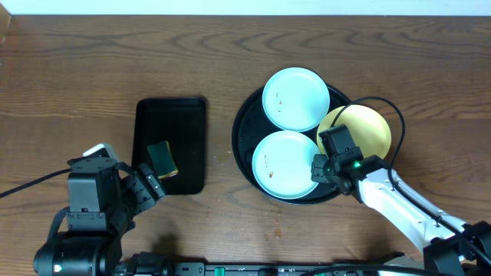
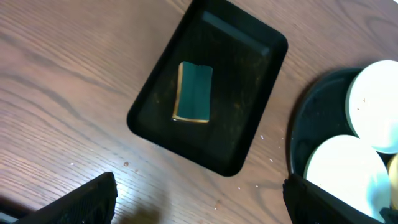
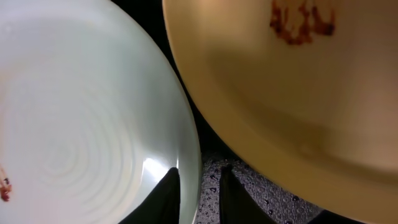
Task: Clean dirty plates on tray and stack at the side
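Three dirty plates (image 1: pixel 295 98) on tray (image 1: pixel 242 142), none stacked | right end effector (image 3: pixel 200 194) narrow astride blue plate (image 3: pixel 93 124) rim, grip unclear | left end effector (image 2: pixel 205 202) wide, empty

We are seeing a brown wooden table (image 1: pixel 69 84) stretching around the left claw (image 1: pixel 154 186) and the right claw (image 1: pixel 317 169); a pale wall (image 1: pixel 307 6) is running well beyond both.

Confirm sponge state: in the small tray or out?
In. The sponge lies flat on the floor of the small tray, inside its rim and clear of the walls.
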You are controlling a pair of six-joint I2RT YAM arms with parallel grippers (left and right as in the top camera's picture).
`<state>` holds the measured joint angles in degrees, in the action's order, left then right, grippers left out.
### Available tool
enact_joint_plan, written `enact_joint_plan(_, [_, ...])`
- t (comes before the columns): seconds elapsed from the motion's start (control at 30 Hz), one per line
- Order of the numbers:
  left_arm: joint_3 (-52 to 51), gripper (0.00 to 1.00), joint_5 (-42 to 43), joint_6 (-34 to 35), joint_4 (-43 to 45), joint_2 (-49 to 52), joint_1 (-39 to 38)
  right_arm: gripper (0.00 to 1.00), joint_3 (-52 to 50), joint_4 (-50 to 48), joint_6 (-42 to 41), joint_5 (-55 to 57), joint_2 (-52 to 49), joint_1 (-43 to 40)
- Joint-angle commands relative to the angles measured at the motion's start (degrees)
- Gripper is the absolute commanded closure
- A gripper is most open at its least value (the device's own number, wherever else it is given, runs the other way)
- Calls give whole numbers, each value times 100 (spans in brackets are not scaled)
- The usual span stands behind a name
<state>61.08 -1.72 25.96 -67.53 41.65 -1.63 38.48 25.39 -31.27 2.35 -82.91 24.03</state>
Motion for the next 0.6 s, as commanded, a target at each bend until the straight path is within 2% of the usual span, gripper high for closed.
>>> enact_joint_plan(0.0, [-87, 14, -201, 70, -35, 92, -7, 79, -31, -105, -42, 39, -210, 48])
enact_joint_plan(0.1, [-87, 14, -203, 70, -37, 162, -7, 77, -31, -315, -42, 2, -398, 48])
enact_joint_plan(0.37, [-87, 15, -564, 72, 35, 627, -7, 81, -31, -452, -39, -31, -485, 48])
enact_joint_plan(0.57, [-85, 15, -564, 72, 295, 1585, -7, 94, -31, -402, 122, -22, -485, 48])
